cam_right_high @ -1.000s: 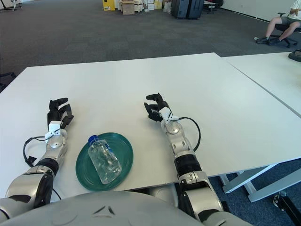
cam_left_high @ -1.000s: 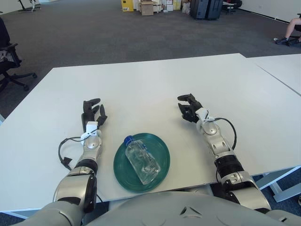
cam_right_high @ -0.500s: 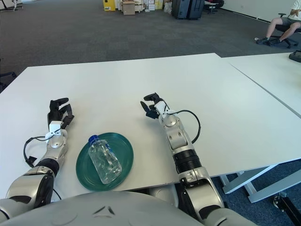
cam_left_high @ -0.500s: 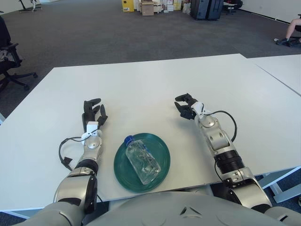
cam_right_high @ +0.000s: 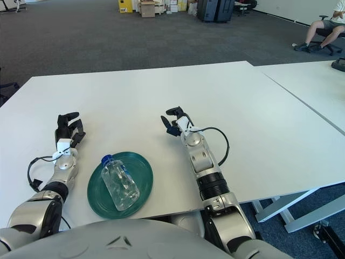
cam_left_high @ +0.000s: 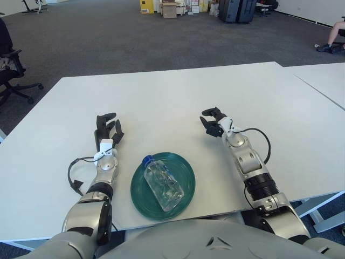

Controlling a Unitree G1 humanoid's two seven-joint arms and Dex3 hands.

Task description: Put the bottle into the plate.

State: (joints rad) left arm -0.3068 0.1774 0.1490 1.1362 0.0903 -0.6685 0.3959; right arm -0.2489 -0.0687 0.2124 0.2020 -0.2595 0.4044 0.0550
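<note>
Bottle lying on its side in the green plate, both hands empty.

The clear bottle [cam_left_high: 163, 183] is lying inside the plate [cam_left_high: 186, 166] at the near table [cam_left_high: 172, 102] edge, its long axis running near-right to far-left, blue cap [cam_left_high: 146, 160] pointing far-left. The left hand [cam_left_high: 107, 129] is showing left of the plate, fingers spread; the right hand [cam_left_high: 214, 121] is showing to the far right, fingers loosely curled, holding nothing.

right hand [cam_left_high: 214, 121] turned slightly
</note>
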